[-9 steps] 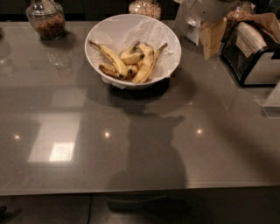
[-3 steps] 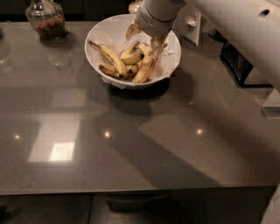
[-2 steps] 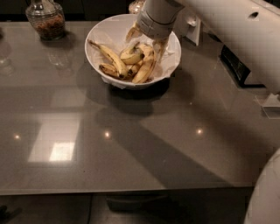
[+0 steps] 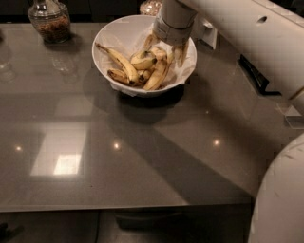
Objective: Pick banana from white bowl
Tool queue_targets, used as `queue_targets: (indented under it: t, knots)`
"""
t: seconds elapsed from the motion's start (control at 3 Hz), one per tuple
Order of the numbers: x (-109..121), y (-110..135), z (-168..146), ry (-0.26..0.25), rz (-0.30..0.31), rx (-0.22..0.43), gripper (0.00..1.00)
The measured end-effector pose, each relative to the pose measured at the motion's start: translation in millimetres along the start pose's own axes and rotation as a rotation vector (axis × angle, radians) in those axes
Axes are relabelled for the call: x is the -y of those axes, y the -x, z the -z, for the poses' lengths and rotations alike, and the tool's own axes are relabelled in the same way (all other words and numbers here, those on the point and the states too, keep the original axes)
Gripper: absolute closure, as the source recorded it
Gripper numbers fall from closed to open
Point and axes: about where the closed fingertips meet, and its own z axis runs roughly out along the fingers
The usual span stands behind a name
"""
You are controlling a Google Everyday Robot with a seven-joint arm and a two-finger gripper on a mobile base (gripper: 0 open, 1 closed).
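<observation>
The white bowl [image 4: 103, 34] stands at the back middle of the grey table and holds several bananas on crumpled paper. The clean yellow banana [image 4: 156, 77] lies at the bowl's right, slanting down to the left. A long brown-spotted banana [image 4: 117, 60] lies at the left, and a short dark-tipped one [image 4: 143, 62] in the middle. My gripper [image 4: 165, 50] reaches down into the right side of the bowl. It is open, with one finger [image 4: 151, 42] left of the yellow banana's upper end and the other finger [image 4: 180, 55] right of it.
A glass jar [image 4: 48, 20] with brown contents stands at the back left, and another jar [image 4: 150, 6] behind the bowl. A dark appliance [image 4: 254, 76] sits at the right edge. My white arm [image 4: 247, 33] crosses the upper right, and my body [image 4: 280, 199] fills the lower right.
Three seconds ago the arm was away from the bowl. It has since swung over the bowl, and in the last second the gripper sank slightly lower among the bananas.
</observation>
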Motion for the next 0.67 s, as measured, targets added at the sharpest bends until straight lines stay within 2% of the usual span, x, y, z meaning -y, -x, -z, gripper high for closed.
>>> queue_targets:
  t: [0.67]
  knots:
    - [-6.3,-0.4,-21.5,0.043,-0.007,0.031,0.39]
